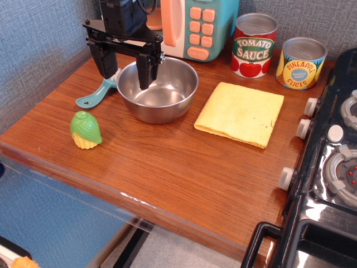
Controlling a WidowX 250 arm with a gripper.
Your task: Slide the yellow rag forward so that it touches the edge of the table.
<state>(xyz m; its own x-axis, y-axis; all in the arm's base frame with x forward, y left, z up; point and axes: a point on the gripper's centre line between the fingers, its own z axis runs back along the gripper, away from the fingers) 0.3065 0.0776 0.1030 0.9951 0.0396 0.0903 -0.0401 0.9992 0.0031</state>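
Observation:
The yellow rag (240, 113) lies flat and folded on the wooden table (167, 167), right of centre, between the steel bowl and the toy stove. It sits well back from the rounded front edge with its clear plastic strip. My gripper (124, 70) is at the back left, over the left rim of the steel bowl (158, 89), far left of the rag. Its two black fingers (145, 70) hang down apart and hold nothing.
A teal brush (97, 95) lies left of the bowl. A green-and-yellow toy corn (85, 130) sits at the front left. A tomato sauce can (254, 44), a pineapple can (301, 62) and a toy microwave (192, 25) stand at the back. The black toy stove (329, 162) is at the right.

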